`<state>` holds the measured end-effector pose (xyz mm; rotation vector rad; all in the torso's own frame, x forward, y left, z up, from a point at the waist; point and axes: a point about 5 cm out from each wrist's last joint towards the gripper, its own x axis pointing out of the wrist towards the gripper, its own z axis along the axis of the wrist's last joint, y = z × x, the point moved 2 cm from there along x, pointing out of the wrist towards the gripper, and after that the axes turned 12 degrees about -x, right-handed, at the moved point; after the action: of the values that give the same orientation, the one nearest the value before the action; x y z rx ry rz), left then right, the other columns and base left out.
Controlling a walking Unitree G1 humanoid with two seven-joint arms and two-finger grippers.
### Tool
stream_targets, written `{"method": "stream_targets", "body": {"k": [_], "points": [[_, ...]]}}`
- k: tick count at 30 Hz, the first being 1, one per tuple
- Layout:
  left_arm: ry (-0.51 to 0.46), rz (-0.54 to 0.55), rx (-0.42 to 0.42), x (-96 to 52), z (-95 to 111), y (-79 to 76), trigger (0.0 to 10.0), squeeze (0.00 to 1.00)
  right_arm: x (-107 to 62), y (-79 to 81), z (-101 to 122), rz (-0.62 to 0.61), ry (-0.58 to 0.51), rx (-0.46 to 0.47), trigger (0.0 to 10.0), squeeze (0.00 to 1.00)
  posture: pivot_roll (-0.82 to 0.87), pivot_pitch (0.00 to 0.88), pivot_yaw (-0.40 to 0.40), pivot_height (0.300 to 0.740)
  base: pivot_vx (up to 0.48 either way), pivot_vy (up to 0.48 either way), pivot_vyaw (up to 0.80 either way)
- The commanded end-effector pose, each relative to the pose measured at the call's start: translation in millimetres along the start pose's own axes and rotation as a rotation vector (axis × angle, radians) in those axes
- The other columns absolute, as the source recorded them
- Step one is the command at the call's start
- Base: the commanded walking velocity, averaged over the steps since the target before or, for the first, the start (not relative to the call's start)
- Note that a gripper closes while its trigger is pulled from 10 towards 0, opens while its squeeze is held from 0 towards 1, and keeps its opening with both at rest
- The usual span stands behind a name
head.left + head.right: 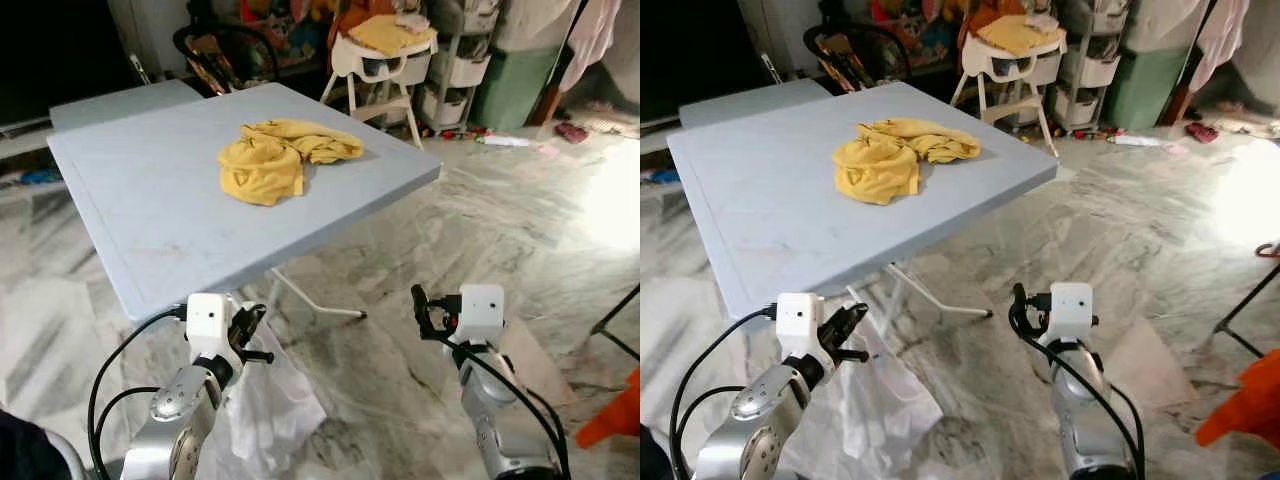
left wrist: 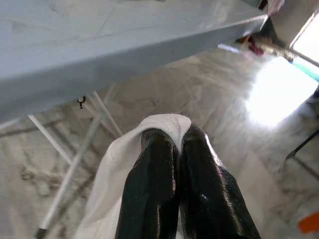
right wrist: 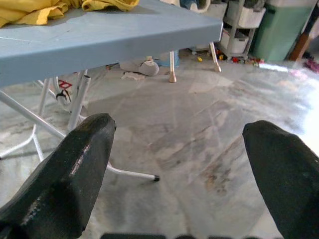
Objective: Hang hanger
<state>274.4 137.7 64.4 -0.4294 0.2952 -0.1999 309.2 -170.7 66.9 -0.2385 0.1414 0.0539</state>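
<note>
No hanger can be made out. The left gripper [image 1: 250,335], held low just under the near edge of the light blue folding table [image 1: 150,230], has its two black fingers [image 2: 154,199] pressed together on a fold of white cloth [image 1: 265,410], which hangs down from them toward the marble floor [image 1: 440,260]. The right gripper [image 3: 179,164] hovers above the floor, beside the table's near corner and apart from it, its fingers spread wide with nothing between them. On the tabletop, well apart from both grippers, lies a crumpled yellow garment [image 1: 275,158]. Behind the table stand a white high chair [image 1: 385,55] with a yellow cloth on its seat, white storage drawers [image 1: 455,60] and a green bin [image 1: 515,80].
</note>
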Motion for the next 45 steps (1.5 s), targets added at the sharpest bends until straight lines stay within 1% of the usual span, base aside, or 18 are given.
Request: {"method": "stream_targets", "body": {"k": [1,3,6,12,13,14,15,20,23,27,31,32,34,37,39,41,43,45], "points": [[-0.039,-0.005,0.01,3.7,4.3,-2.9,10.0,0.0,6.0,2.0,8.4,0.034,-0.012,-0.033,10.0,0.0,-0.08,0.0,-0.096,0.74,0.0,0.0,0.0],[-0.045,-0.006,0.016,5.8,3.6,-4.1,10.0,0.0,8.3,3.8,9.6,0.051,-0.009,-0.041,10.0,0.0,-0.08,0.0,-0.11,0.74,0.0,0.0,0.0],[-0.057,0.001,0.021,6.9,4.5,-3.7,10.0,0.0,10.5,8.3,12.7,0.073,-0.015,-0.05,10.0,0.0,-0.08,0.0,-0.099,0.74,0.0,0.0,0.0],[-0.056,0.032,0.014,2.7,1.8,5.7,10.0,0.0,14.7,13.5,13.0,0.062,-0.025,-0.027,10.0,0.0,-0.07,0.0,-0.044,0.74,0.0,0.0,0.0],[-0.048,0.039,0.015,1.9,-1.0,9.8,10.0,0.0,16.2,14.8,13.1,0.05,-0.031,-0.022,10.0,0.0,-0.07,0.0,-0.014,0.74,0.0,0.0,0.0],[-0.048,0.039,0.015,1.9,-1.0,9.8,10.0,0.0,16.2,14.8,13.1,0.05,-0.031,-0.022,10.0,0.0,-0.07,0.0,-0.014,0.74,0.0,0.0,0.0],[-0.047,0.05,0.041,2.2,-1.6,13.3,10.0,0.0,16.5,14.2,8.9,0.021,-0.017,-0.038,10.0,0.0,-0.07,0.0,0.006,0.74,0.0,0.0,0.0],[-0.076,0.079,0.103,6.5,3.7,18.6,10.0,0.0,14.9,11.3,8.6,-0.003,-0.029,-0.018,10.0,0.0,-0.08,0.0,0.033,0.74,0.0,0.0,0.0],[-0.072,0.078,0.116,9.9,2.4,18.8,10.0,0.0,13.4,9.4,4.4,-0.016,-0.019,-0.023,10.0,0.0,-0.09,0.0,0.055,0.74,0.0,0.0,0.0],[-0.057,0.048,0.11,14.3,-1.7,13.5,10.0,0.0,11.4,4.3,2.0,-0.038,-0.022,-0.026,10.0,0.0,-0.11,0.0,0.079,0.74,0.0,0.0,0.0],[-0.037,0.006,0.118,19.2,-8.4,8.5,10.0,0.0,9.9,-2.5,-0.7,-0.073,-0.01,0.002,10.0,0.0,-0.12,0.0,0.063,0.74,0.0,0.0,0.0],[-0.031,-0.002,0.109,19.3,-9.9,8.0,10.0,0.0,9.3,-2.6,3.6,-0.064,-0.027,-0.009,10.0,0.0,-0.13,0.0,0.052,0.74,0.0,0.0,0.0],[-0.024,0.002,0.099,19.2,-13.4,8.4,10.0,0.0,8.7,-3.9,4.3,-0.055,-0.033,-0.026,10.0,0.0,-0.13,0.0,0.051,0.74,0.0,0.0,0.0],[-0.017,0.017,0.076,14.9,-16.1,9.9,10.0,0.0,7.4,-11.3,6.4,-0.083,-0.038,-0.047,10.0,0.0,-0.14,0.0,0.052,0.74,0.0,0.0,0.0],[-0.005,-0.003,0.087,8.7,-19.4,10.4,10.0,0.0,4.8,-14.6,10.6,-0.098,-0.058,-0.049,10.0,0.0,-0.14,0.0,0.055,0.74,0.0,0.0,0.0],[0.013,0.004,0.102,3.3,-24.9,16.5,10.0,0.0,1.6,-14.9,8.0,-0.1,-0.055,-0.06,10.0,0.0,-0.13,0.0,0.05,0.74,0.0,0.0,0.0],[0.02,0.036,0.092,-6.3,-28.8,27.3,10.0,0.0,-5.9,-13.9,2.2,-0.097,-0.043,-0.052,10.0,0.0,-0.13,0.0,0.037,0.74,0.0,0.0,0.0],[0.017,0.044,0.084,-11.5,-29.4,31.2,10.0,0.0,-9.8,-12.0,0.4,-0.088,-0.041,-0.046,10.0,0.0,-0.13,0.0,0.026,0.74,0.0,0.0,0.0]]}}
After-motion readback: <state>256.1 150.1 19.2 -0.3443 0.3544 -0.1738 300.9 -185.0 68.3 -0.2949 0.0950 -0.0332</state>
